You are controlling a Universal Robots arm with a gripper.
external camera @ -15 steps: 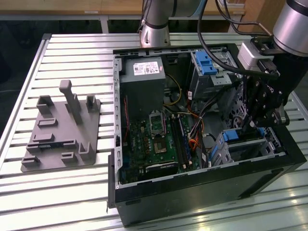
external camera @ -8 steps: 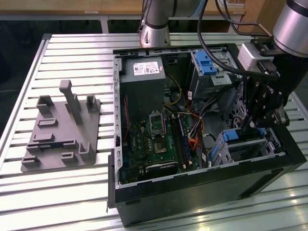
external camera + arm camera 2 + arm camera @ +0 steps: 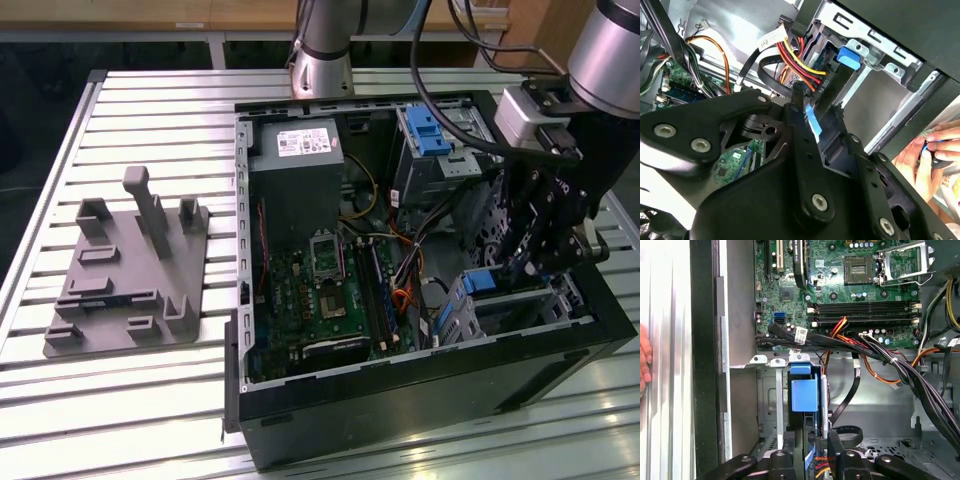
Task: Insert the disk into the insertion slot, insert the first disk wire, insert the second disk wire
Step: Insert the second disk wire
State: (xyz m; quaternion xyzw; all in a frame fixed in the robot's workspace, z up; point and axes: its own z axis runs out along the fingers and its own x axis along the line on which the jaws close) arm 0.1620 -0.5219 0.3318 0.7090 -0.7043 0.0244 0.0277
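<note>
My fingers (image 3: 815, 450) grip a wire; the disk (image 3: 804, 395) sits straight ahead, long axis running away from them.

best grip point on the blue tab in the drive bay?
Likely the blue tab itself, across its two flat side faces, coming straight down from the case's open top: it stands proud of the bay. Cables crowd one end, so stay clear there.
</note>
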